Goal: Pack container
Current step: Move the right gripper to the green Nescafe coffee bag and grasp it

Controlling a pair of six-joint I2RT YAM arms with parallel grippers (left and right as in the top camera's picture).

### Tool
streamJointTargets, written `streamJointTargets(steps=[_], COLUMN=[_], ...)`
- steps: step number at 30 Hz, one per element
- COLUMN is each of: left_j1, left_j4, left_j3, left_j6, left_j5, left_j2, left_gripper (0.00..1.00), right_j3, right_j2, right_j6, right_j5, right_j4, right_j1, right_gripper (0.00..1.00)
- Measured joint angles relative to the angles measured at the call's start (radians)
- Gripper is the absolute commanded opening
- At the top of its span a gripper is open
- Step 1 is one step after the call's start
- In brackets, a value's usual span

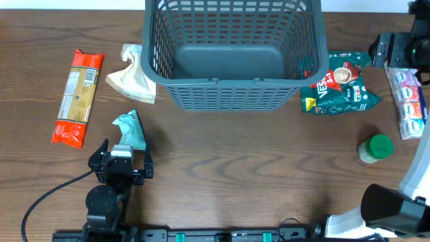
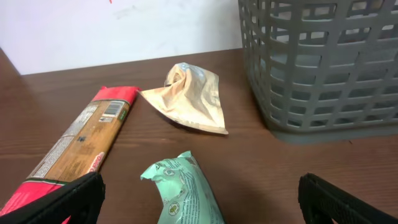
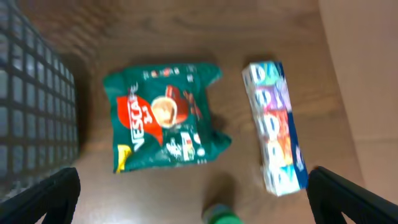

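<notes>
**tableguy:** where's the basket (image 1: 232, 95) sitting?

**yam_fan:** Top middle of the overhead shot, against the far edge of the table (image 1: 242, 168). To the left of it there's a crumpled beige pouch (image 1: 133, 75) just beside its corner. Further left is a long red pasta pack (image 1: 78, 97).

**tableguy:** and the grippers?

**yam_fan:** The left gripper (image 1: 126, 149) is at the lower left with its fingers spread wide. A teal packet (image 1: 130, 130) has its near end between them, and nothing's clamping it. The right gripper (image 3: 199, 196) is spread wide too, hanging over the stuff at the right. That's a green coffee bag (image 1: 341, 84) just to the basket's right, a colourful box (image 1: 408, 101) near the right edge, and a green-lidded jar (image 1: 375, 148) lower down. The wrist view there is pretty blurry, though.
</notes>
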Motion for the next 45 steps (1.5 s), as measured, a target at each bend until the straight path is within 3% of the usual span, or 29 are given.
streamJointTargets(steps=[16,35,45], left_j1=[0.000,0.000,0.000], left_j4=[0.000,0.000,0.000], left_j3=[0.000,0.000,0.000], left_j6=[0.000,0.000,0.000], left_j5=[0.000,0.000,0.000], left_j2=[0.000,0.000,0.000], left_gripper=[0.98,0.99,0.99], right_j3=[0.011,-0.017,-0.129], right_j2=[0.378,0.548,0.610], right_j6=[-0.021,-0.024,-0.033], right_j5=[-0.024,-0.076,-0.095], right_j4=[0.028,0.031,0.106], right_j1=[-0.006,-0.006,-0.012], right_gripper=[0.99,0.99,0.99])
